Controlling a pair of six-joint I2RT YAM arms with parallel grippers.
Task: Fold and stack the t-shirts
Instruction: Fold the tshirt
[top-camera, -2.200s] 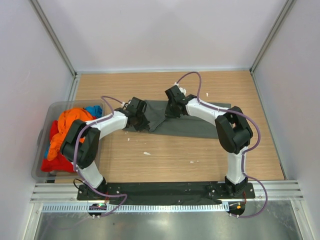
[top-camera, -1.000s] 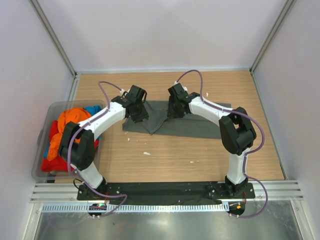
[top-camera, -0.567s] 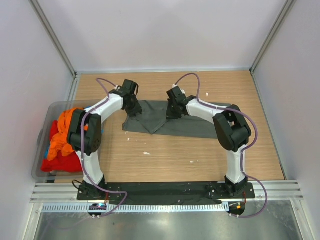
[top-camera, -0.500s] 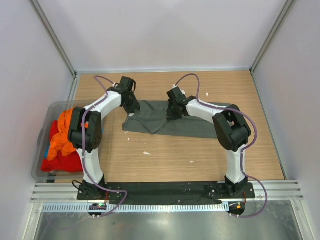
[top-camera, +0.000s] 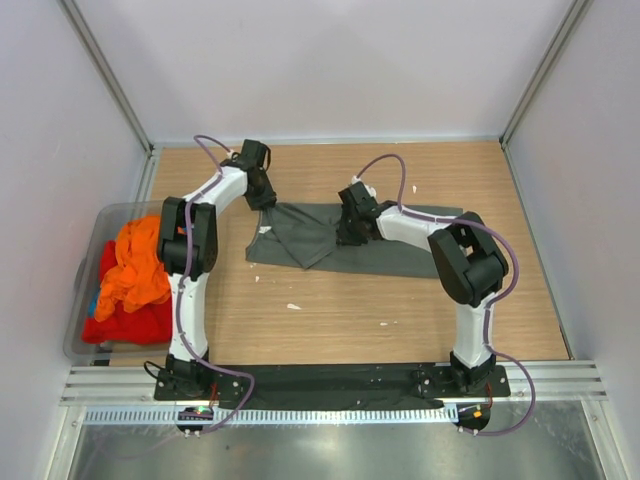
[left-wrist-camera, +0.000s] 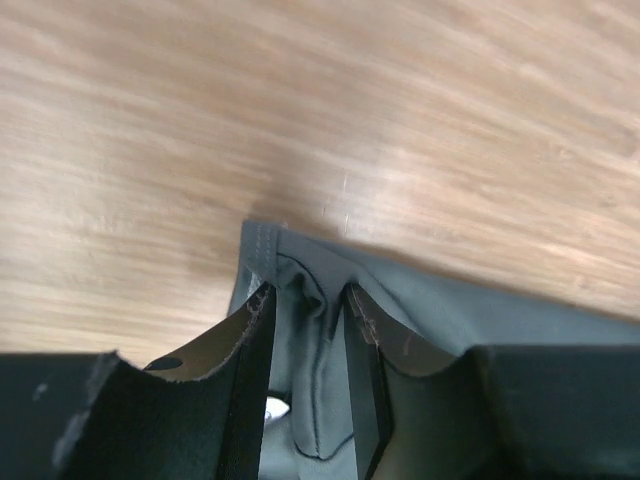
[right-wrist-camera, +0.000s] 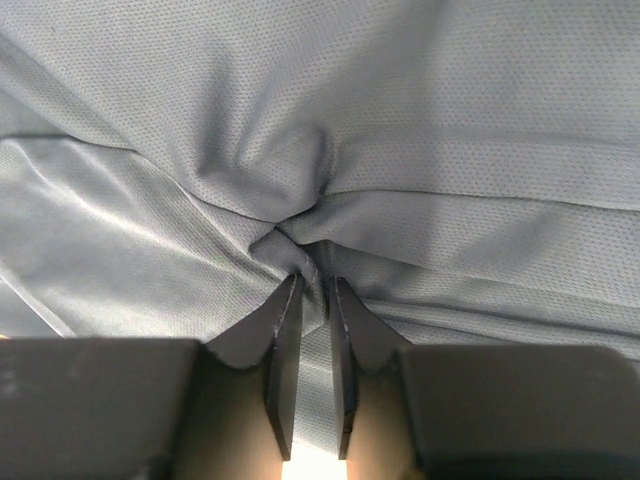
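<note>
Cloth lies lengthwise left to right across the bench's (top-camera: 330, 320) far half: my left gripper (top-camera: 264, 197) is part open around the grey-green t-shirt's (top-camera: 400, 252) far-left corner, my right gripper (top-camera: 348, 232) is opening at a mid-shirt ridge.

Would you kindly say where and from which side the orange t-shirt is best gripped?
Probably pinch a raised fold atop the orange t-shirt, coming straight down: it lies crumpled over the red t-shirt, and the bin walls block a sideways approach.

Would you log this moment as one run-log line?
left gripper jaws part open around grey t-shirt corner | right gripper jaws opening at its middle
</note>
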